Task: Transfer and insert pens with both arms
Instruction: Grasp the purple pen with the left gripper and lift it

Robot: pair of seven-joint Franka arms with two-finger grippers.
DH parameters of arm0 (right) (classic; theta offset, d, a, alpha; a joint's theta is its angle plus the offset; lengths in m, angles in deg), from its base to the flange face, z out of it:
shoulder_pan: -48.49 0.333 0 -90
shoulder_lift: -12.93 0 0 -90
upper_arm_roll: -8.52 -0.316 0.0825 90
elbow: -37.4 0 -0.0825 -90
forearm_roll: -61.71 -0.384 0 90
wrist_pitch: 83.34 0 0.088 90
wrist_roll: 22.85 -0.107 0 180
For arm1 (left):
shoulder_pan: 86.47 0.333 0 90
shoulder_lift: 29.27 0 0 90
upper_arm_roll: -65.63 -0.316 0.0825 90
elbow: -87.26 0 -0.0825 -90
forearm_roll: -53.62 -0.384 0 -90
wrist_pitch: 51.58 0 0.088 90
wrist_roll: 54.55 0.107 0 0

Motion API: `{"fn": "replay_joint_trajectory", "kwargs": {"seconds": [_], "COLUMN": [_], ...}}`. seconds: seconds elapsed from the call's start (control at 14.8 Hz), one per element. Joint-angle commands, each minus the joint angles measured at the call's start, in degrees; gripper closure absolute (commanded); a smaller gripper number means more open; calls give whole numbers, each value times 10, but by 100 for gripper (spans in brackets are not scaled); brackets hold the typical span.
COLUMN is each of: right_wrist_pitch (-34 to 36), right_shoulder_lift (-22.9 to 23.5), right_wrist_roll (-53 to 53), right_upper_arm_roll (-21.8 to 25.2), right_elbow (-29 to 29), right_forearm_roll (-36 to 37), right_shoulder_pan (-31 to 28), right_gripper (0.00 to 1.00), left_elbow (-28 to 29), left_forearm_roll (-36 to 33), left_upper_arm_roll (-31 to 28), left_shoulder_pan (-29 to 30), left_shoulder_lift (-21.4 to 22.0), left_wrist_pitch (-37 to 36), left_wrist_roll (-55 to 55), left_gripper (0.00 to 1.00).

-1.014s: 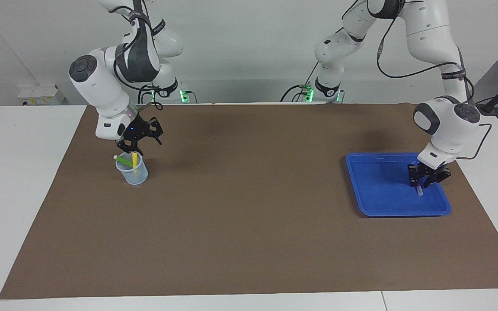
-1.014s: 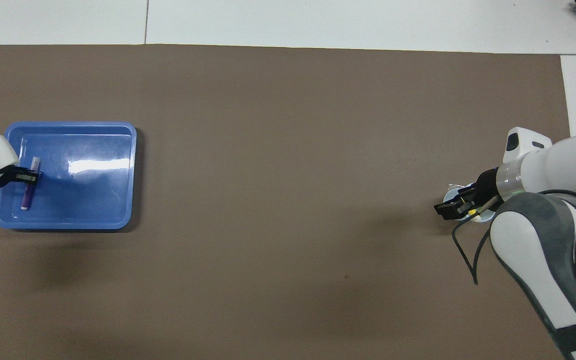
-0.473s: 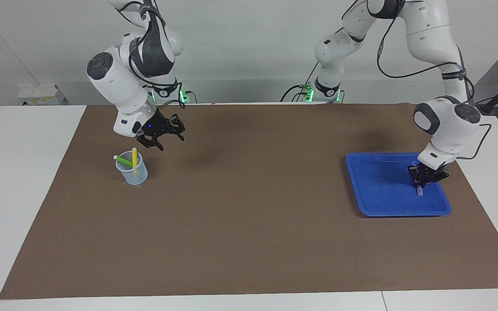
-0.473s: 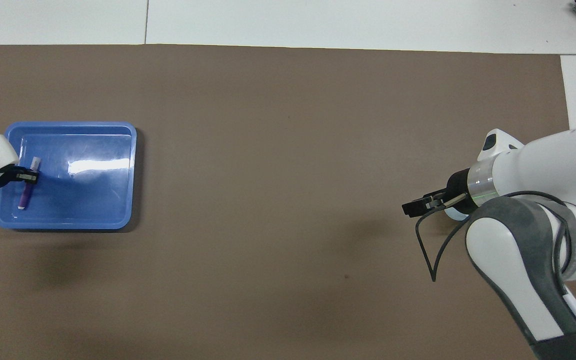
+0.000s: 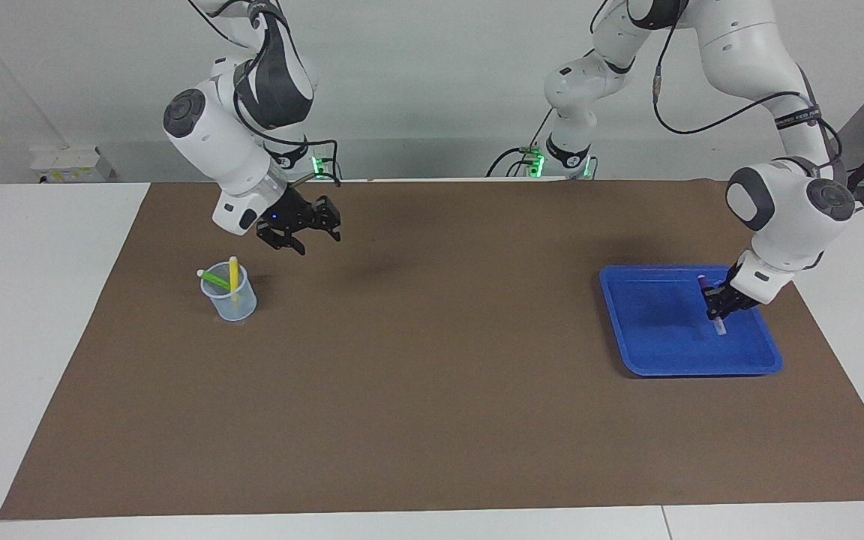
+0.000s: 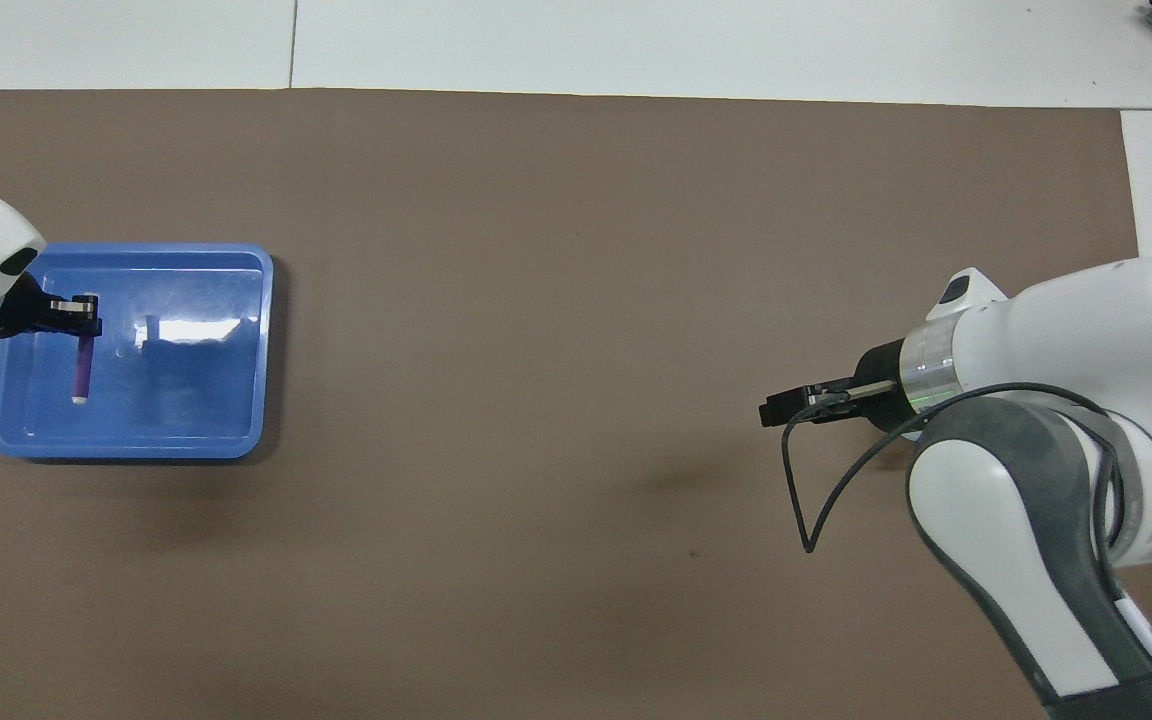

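In the overhead view the right arm (image 6: 1056,400) covers the clear cup (image 5: 229,292) and both pens standing in it. The left gripper (image 5: 718,300) hides the upper end of the purple pen (image 6: 82,365). Both arms' upper links are cut off by the top edge of the facing view.

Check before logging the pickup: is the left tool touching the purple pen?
Touching. In the overhead view the left tool is shut on the upper end of the purple pen over the blue tray.

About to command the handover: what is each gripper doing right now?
Left gripper: shut on the purple pen, over the blue tray.
Right gripper: open, empty, above the mat beside the cup.
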Motion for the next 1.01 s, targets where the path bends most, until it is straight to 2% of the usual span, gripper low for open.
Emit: {"fn": "replay_joint_trajectory", "kwargs": {"seconds": [0.0, 0.27, 0.54, 0.68, 0.95], "right_wrist_pitch": [-4, -36, -55, -106, -205], "right_shoulder_lift": [-6, -3, -3, -1, 7], "right_wrist_roll": [-32, -76, -139, -176, -285], "right_upper_arm_roll": [-13, -20, -25, -25, -25], "right_elbow": [1, 1, 1, 2, 2], "right_forearm_roll": [-18, -67, -105, -157, -210], "right_shoulder_pan": [-5, -5, 29, 61, 137], "right_gripper": [21, 21, 21, 21, 21], "left_elbow": [-1, 3, 6, 12, 26], "left_forearm_roll": [48, 116, 148, 151, 182], "left_upper_arm_roll": [-4, -3, -3, -3, -3], "left_shoulder_pan": [-19, -49, -94, -124, -169], "left_shoulder_lift": [33, 65, 88, 101, 126], "left_wrist_pitch": [-42, -74, -87, -92, -92], "left_wrist_roll": [-86, -232, -385, -478, -622], "left_gripper": [100, 100, 100, 100, 100]}}
